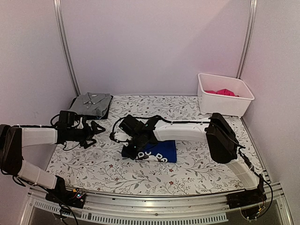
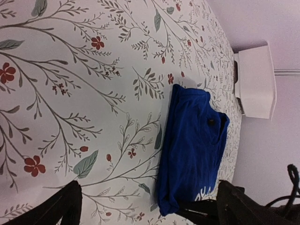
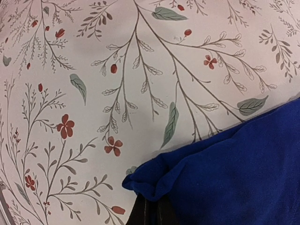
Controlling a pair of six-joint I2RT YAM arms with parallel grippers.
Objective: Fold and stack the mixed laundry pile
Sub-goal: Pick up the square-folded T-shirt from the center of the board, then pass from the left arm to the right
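The folded blue garment (image 1: pixel 163 153) lies mid-frame on the floral counter (image 1: pixel 197 164), its white print partly hidden behind the right claw (image 1: pixel 130 152), which is pressed together, pinching the cloth's bunched left corner. The left claw (image 1: pixel 97 130) hangs spread wide at the left. A grey shirt (image 1: pixel 91 104) sits folded at upper left. At upper right, a pink garment (image 1: pixel 222 92) barely shows above the wall of the bin (image 1: pixel 225 107).

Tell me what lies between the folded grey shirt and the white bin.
Only bare floral table covering, as the top view shows, between the grey shirt and the white bin.
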